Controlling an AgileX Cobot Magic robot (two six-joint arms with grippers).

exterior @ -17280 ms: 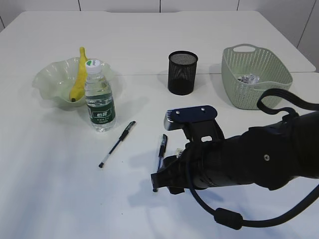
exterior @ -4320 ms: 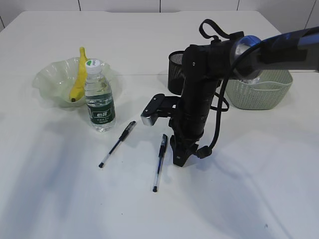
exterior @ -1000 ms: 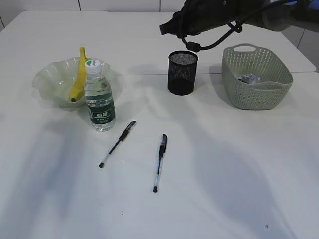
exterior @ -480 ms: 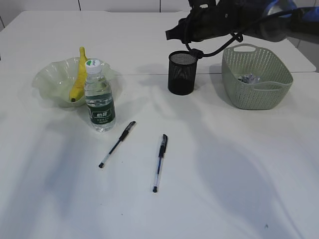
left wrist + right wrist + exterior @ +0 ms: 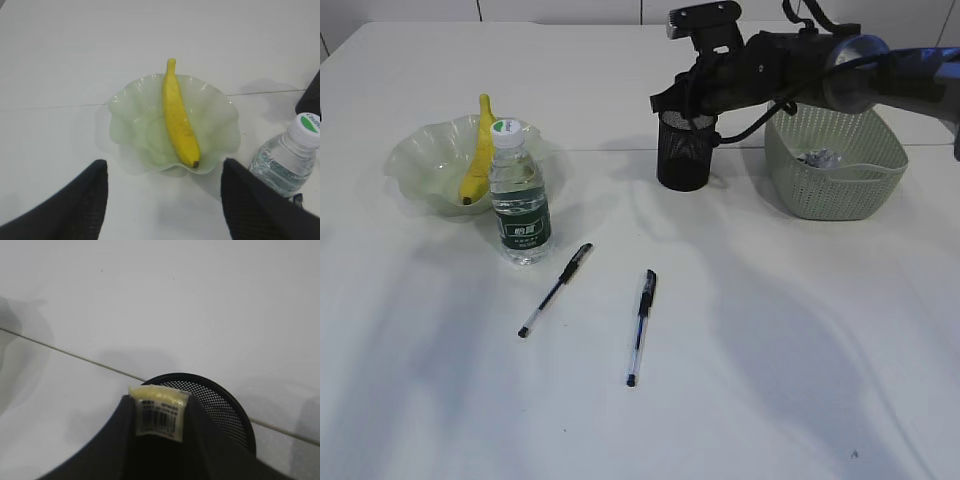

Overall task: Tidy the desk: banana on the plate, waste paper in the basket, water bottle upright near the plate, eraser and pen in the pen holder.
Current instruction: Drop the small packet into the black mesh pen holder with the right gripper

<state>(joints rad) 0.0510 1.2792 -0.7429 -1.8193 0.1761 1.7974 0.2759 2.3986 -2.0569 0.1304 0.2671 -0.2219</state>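
You brought the right end effector [image 5: 157, 420] directly above the black mesh pen holder [image 5: 686, 146], and its fingers were pinching the eraser [image 5: 159, 412], a pale block in a paper sleeve with a barcode. The eraser was held with its end over the near rim of the pen holder, so I judge that you placed it there so that it would fall inside when released, not beside the holder. In the exterior view the arm reached in from the right of the pen holder and covered part of its opening.

The left end effector [image 5: 162, 200] was spread wide and held nothing. It hung off to the left of the green wavy plate [image 5: 125, 120], far to the left of the pen holder, probably only waiting there out of the way.

The banana [image 5: 478, 150] already lay across that plate, and the water bottle [image 5: 520, 193] stood upright just beside it, so these two parts looked finished. The crumpled waste paper [image 5: 817, 158] sat inside the green basket [image 5: 835, 195], to the right of the pen holder.

Two pens lay flat on the table [image 5: 800, 380], both in front of the pen holder: the black pen [image 5: 555, 289] to the front left, the blue pen [image 5: 641, 324] almost straight in front. They are not yet put away, so in my judgement they come after the eraser.
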